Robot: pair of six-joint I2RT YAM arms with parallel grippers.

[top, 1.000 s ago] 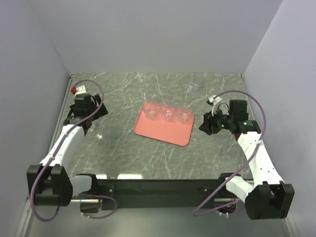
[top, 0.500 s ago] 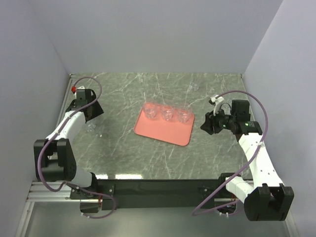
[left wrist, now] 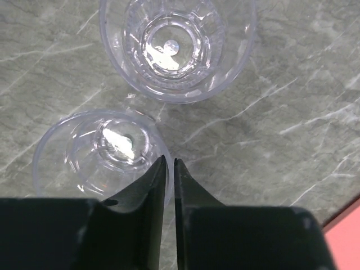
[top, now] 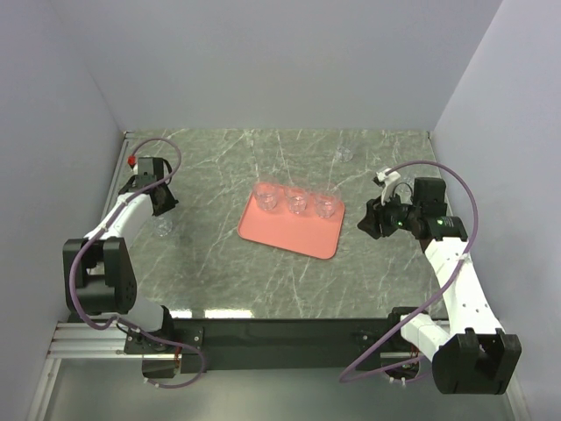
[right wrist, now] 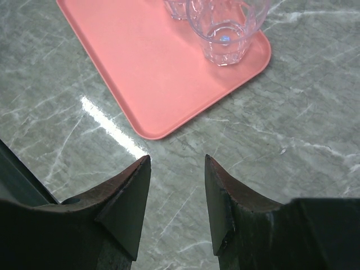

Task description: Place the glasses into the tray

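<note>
Three clear glasses (top: 298, 203) stand in a row along the far side of the salmon-pink tray (top: 289, 230). In the left wrist view two more glasses stand on the marble: a far one (left wrist: 177, 45) and a near one (left wrist: 98, 152). My left gripper (left wrist: 170, 160) is shut on the near glass's right rim, the thin wall pinched between its fingertips; from above this gripper (top: 162, 210) is at the table's left side. My right gripper (right wrist: 177, 158) hangs open over bare marble just off the tray's (right wrist: 152, 67) corner, with a glass (right wrist: 225, 28) on the tray ahead of it.
One more clear glass (top: 344, 153) stands alone near the back right of the table. Grey walls close in the table on the left, back and right. The right arm (top: 412, 219) sits to the right of the tray.
My left arm has moved down and its jaws have gone from wide open to shut on the glass rim. The right gripper has hardly shifted.
</note>
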